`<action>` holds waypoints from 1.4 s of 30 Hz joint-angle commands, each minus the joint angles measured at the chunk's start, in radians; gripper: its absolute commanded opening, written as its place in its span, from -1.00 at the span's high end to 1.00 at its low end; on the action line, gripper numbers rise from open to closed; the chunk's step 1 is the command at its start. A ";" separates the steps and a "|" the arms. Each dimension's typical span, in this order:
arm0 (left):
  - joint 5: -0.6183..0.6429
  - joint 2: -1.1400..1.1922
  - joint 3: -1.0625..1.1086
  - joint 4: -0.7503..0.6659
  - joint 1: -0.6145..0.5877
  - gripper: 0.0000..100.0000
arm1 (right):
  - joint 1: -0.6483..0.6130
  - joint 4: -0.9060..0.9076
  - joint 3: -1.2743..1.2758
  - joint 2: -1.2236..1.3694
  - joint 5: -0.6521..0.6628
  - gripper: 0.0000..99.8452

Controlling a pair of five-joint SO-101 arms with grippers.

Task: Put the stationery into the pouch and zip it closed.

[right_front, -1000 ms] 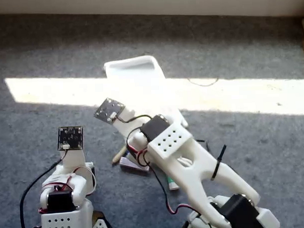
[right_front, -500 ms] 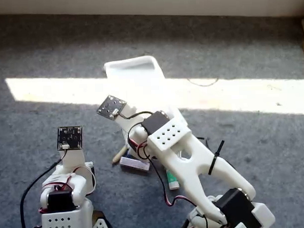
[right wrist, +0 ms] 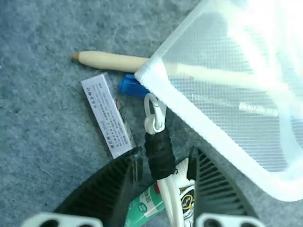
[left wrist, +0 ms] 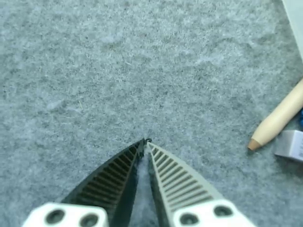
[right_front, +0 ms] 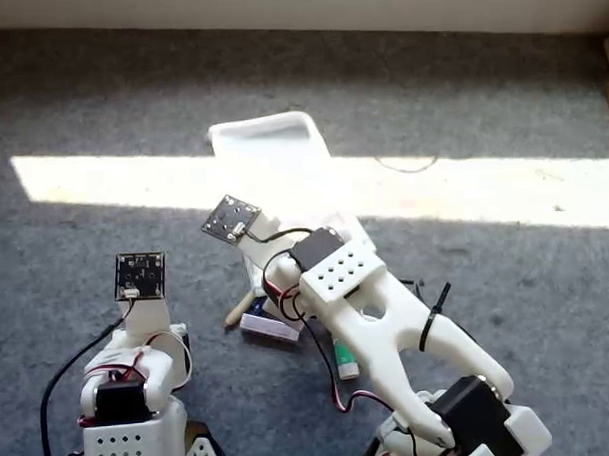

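Grey carpet point(right_front: 100, 95) (sunlit in one band) bears a mesh pouch point(right wrist: 227, 94), wooden pencil point(right wrist: 109, 60), eraser point(right wrist: 106, 118) and green tube point(right wrist: 147, 205).

closed left claw point(left wrist: 144, 144) over grey carpet point(left wrist: 118, 71), wooden pencil point(left wrist: 279, 118) nearby.

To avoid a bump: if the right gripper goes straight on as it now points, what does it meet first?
Most likely the black cord lying between its open jaws, then the white zip pull at the pouch corner. Depth is unclear.
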 commanded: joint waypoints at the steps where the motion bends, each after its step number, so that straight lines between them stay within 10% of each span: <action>1: 0.006 -0.013 0.021 0.008 -0.013 0.99 | 0.013 -0.025 0.019 -0.005 0.011 0.69; 42: 0.006 -0.013 0.021 0.008 -0.013 0.99 | 0.015 -0.125 0.140 -0.005 0.015 0.69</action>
